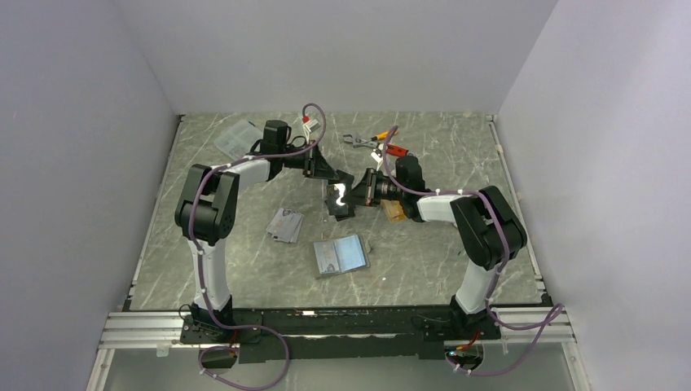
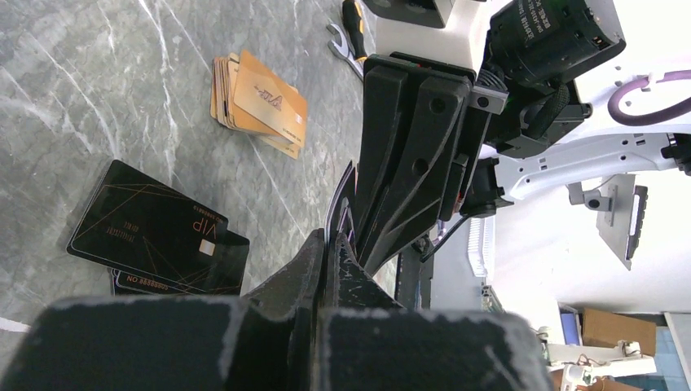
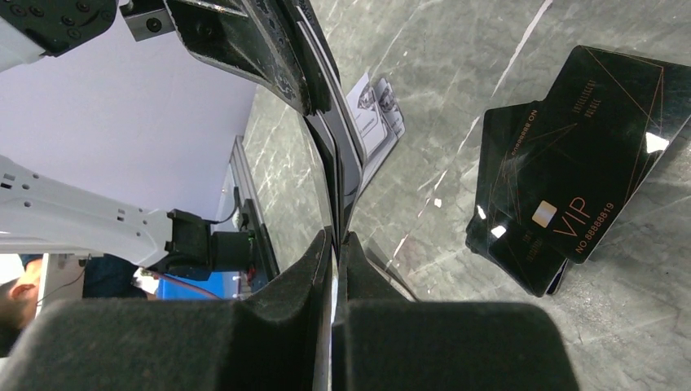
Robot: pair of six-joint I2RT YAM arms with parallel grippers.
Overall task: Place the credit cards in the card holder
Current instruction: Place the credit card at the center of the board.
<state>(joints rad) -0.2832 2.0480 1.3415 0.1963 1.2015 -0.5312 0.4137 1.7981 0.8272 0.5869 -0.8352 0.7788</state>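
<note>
Both grippers are shut on several black credit cards [image 1: 339, 195], held on edge above the table's middle. My left gripper [image 2: 334, 238] pinches one end of them and my right gripper [image 3: 336, 236] pinches the other, so each wrist view shows the cards nearly edge-on. More black credit cards [image 2: 155, 232] lie stacked on the table just below. A fan of orange-gold cards [image 2: 261, 102] lies near the right arm, and silvery-grey cards [image 1: 285, 224] lie to the left. The card holder [image 1: 341, 255] lies open and flat nearer the bases.
A clear plastic compartment box [image 1: 236, 138] sits at the back left. Orange-handled pliers and a wrench [image 1: 373, 142] lie at the back centre. The two arms' wrists nearly meet over the middle of the marble table [image 1: 456, 155].
</note>
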